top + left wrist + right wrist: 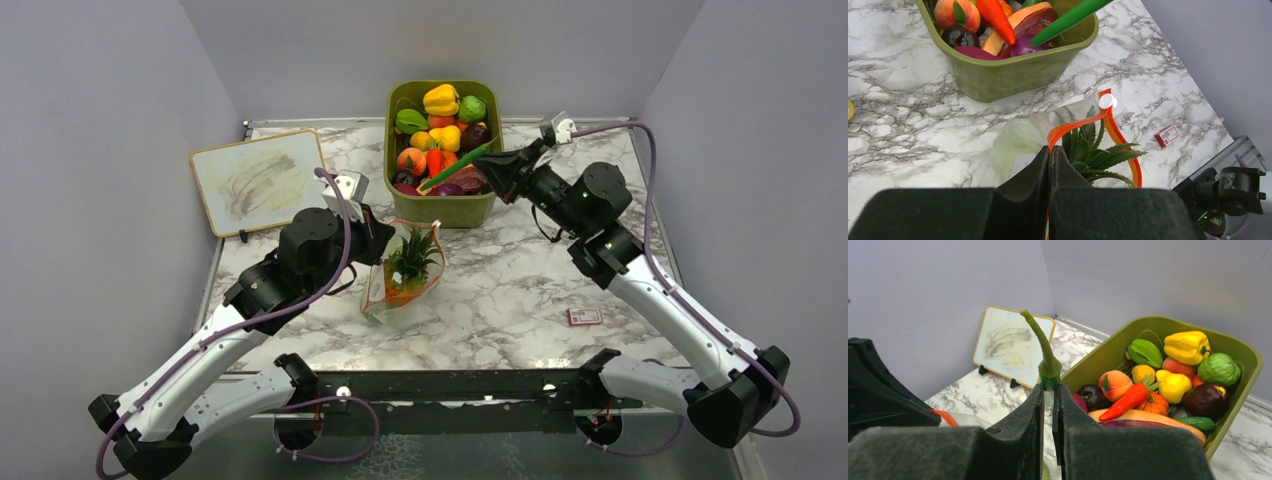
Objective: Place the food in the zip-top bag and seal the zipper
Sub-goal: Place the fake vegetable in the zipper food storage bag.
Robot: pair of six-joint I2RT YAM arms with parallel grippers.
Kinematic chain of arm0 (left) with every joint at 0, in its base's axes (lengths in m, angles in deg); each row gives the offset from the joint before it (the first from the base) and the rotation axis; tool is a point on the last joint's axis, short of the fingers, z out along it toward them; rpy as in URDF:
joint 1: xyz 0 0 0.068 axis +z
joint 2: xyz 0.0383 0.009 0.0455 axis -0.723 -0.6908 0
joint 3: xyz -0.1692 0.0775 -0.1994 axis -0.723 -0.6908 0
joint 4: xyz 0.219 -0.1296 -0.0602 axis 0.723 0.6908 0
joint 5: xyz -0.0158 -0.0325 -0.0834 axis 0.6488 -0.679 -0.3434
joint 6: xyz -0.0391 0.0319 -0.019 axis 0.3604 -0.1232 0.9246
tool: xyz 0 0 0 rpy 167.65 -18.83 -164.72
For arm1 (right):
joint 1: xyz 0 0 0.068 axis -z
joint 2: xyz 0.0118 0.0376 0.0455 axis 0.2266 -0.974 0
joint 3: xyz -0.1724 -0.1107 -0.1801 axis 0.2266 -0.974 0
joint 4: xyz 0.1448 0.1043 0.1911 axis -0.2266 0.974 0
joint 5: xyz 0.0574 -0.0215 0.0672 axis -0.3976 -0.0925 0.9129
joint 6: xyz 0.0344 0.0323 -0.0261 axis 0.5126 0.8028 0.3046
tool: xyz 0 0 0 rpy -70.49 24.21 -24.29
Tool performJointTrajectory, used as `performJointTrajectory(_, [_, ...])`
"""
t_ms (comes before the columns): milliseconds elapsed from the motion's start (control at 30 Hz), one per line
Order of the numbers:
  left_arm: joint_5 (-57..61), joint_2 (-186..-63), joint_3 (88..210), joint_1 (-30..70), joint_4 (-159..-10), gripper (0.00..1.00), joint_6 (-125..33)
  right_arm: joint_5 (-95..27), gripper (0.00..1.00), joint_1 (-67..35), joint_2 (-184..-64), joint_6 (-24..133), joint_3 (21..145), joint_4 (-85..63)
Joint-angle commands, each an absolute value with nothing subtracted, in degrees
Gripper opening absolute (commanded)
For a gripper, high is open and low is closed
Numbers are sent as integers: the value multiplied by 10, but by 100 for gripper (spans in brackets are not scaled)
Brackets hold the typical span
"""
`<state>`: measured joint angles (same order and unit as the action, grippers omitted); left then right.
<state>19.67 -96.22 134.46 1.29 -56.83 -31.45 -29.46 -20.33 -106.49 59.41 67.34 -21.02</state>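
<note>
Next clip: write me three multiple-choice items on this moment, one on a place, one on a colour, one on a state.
1. Where is the leafy-topped orange fruit?
A) in the green bin
B) inside the zip-top bag
C) on the whiteboard

2. What colour is the long vegetable in the right gripper?
A) green
B) purple
C) yellow

3. How is the bag's mouth?
A) zipped shut
B) open
C) folded under the bin

Answers:
1 B: the fruit's leaves rise from within the clear plastic.
2 A: the right wrist view shows a green stem clamped between the shut fingers.
3 B: the zipper spreads in a loop around the leaves, with the left gripper pinching it.
</note>
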Motion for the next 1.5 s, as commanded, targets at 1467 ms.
performJointTrajectory(1467, [195, -988, 1347, 14, -661, 0, -259, -141, 1, -328, -1025, 706, 563, -328])
